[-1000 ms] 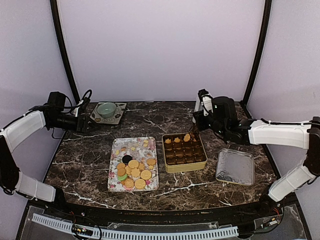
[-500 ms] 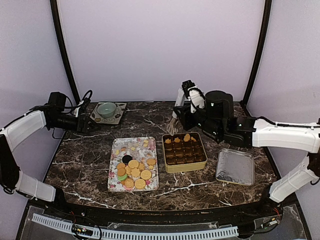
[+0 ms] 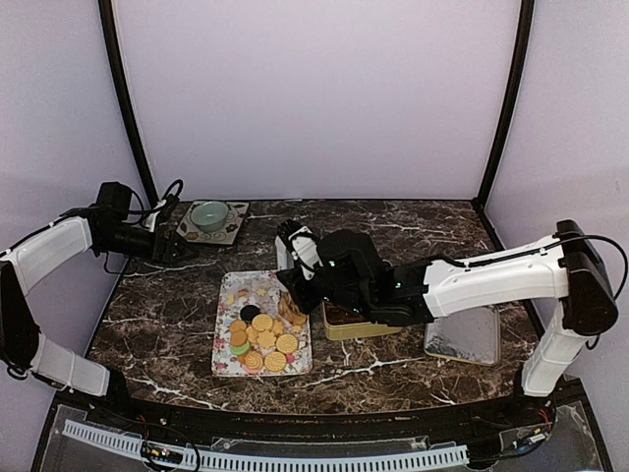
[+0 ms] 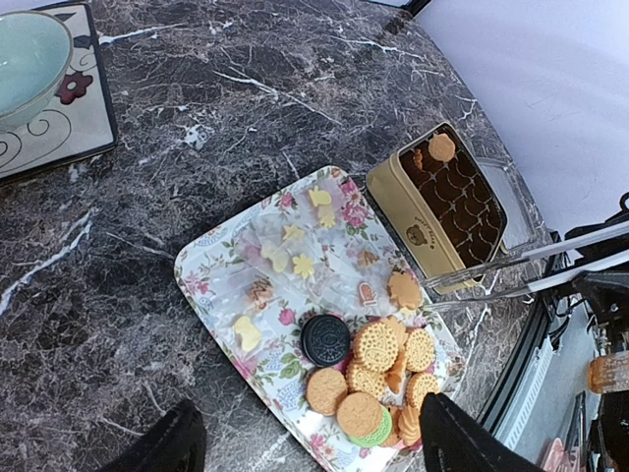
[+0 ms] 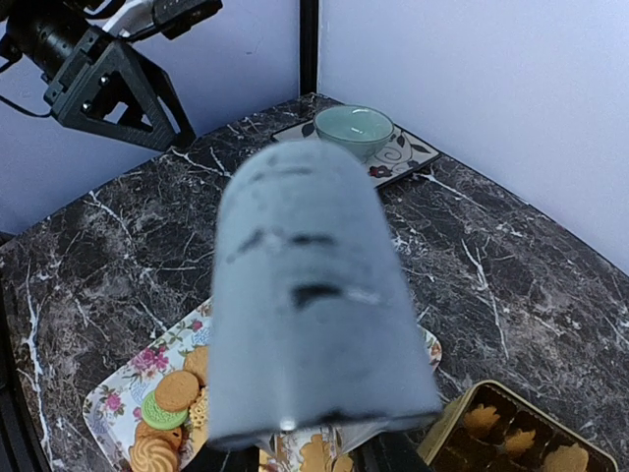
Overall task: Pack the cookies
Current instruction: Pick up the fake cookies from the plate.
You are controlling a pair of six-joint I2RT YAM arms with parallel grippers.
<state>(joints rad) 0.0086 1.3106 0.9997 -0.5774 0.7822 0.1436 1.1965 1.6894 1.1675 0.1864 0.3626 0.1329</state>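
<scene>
The cookies (image 3: 263,339) lie heaped at the near end of a flower-patterned tray (image 3: 257,290): mostly golden, with one dark and one green. In the left wrist view the cookies (image 4: 378,364) fill the tray's (image 4: 226,285) lower corner. A few more sit in the gold tin (image 3: 366,325) (image 4: 403,211). My right gripper (image 3: 295,290) (image 5: 305,442) hangs over the tray's right side, shut on clear tongs (image 4: 521,270) whose blurred grey back (image 5: 310,295) blocks its wrist view. My left gripper (image 3: 162,246) (image 4: 314,447) stands open at the far left, away from the tray, with nothing between its fingers.
A green bowl (image 3: 210,214) (image 5: 352,128) rests on a patterned mat at the back left. The tin's lid (image 3: 462,334) lies flat right of the tin, partly behind my right arm, which stretches across the tin. Black frame posts stand at both back corners.
My right arm has swung left with the tongs, from above the tin's far edge to above the tray. The left arm has not moved.
</scene>
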